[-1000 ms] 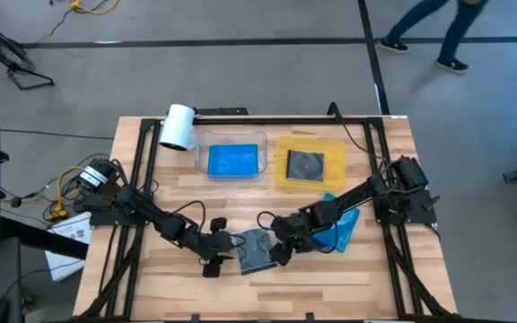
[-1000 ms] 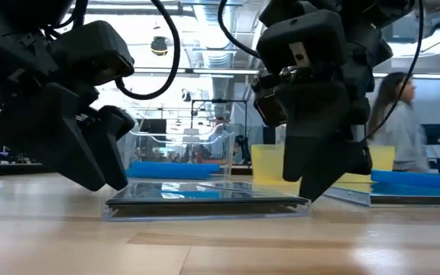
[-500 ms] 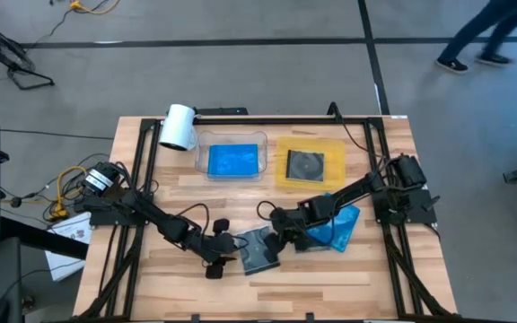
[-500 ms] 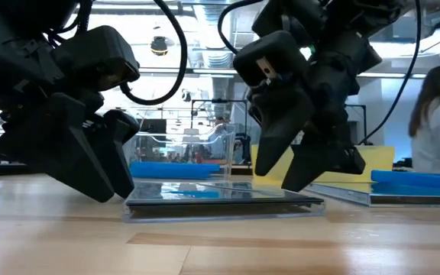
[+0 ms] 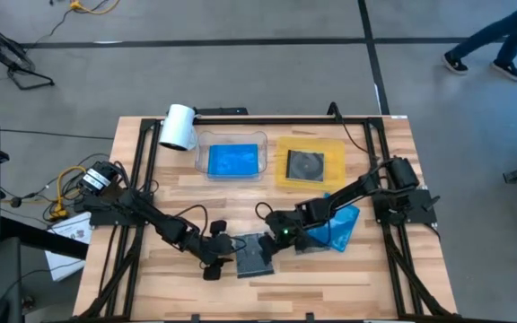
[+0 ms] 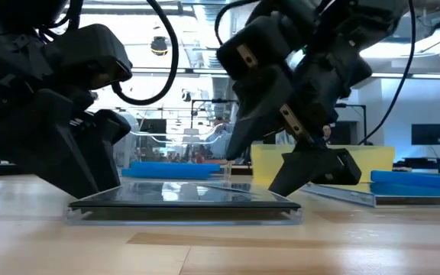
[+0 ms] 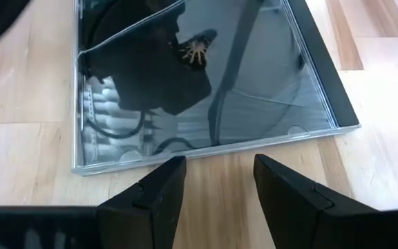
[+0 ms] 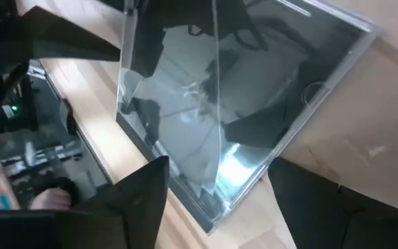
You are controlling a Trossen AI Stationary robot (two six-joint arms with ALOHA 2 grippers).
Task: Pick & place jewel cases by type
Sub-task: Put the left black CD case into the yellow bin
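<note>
Low view: grey-clear jewel case (image 6: 182, 200) flat on the table (image 6: 220, 248); left gripper (image 7: 216, 181) released at one edge, right gripper (image 8: 213, 187) spread wide opposite. Thin, stiff, slick — probably best pinched by its edges.

Both arms low over the table's near middle — left tool (image 5: 225, 261) and right tool (image 5: 275, 240) parted.

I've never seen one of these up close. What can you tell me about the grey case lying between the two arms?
The grey case is a thin, flat, roughly square case of clear, glossy plastic with a dark inside. It lies flat on the wooden table, near its front middle. The left end effector and the right end effector flank it, both open; neither is gripping it.
</note>
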